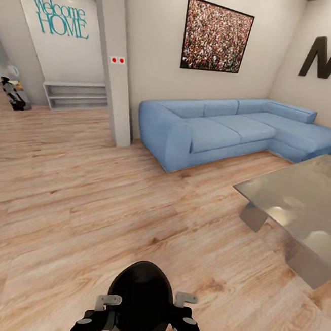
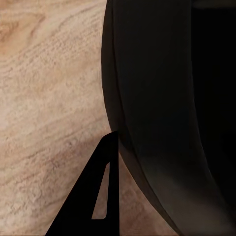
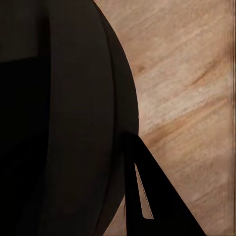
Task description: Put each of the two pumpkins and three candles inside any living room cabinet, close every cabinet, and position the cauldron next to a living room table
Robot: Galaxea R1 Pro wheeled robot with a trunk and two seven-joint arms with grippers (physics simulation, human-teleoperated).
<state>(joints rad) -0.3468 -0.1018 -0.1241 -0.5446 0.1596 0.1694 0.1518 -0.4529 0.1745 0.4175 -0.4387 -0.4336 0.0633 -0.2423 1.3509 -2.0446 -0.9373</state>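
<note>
A round black cauldron (image 1: 140, 300) hangs low in front of me over the wood floor, held from both sides. My left gripper (image 1: 105, 309) is shut on its left wall and my right gripper (image 1: 180, 310) on its right wall. In the left wrist view one dark finger (image 2: 98, 201) lies outside the cauldron's curved wall (image 2: 167, 108). The right wrist view shows the same, with a finger (image 3: 147, 201) against the cauldron (image 3: 64, 123). The grey metal-look table (image 1: 304, 200) stands ahead to the right, some way from the cauldron. The pumpkins, candles and cabinet are out of view.
A blue corner sofa (image 1: 230, 126) runs along the far wall behind the table. A white pillar (image 1: 115, 63) stands ahead on the left, with a low white shelf (image 1: 76, 95) beyond it. Wood floor (image 1: 80, 202) stretches between me and the sofa.
</note>
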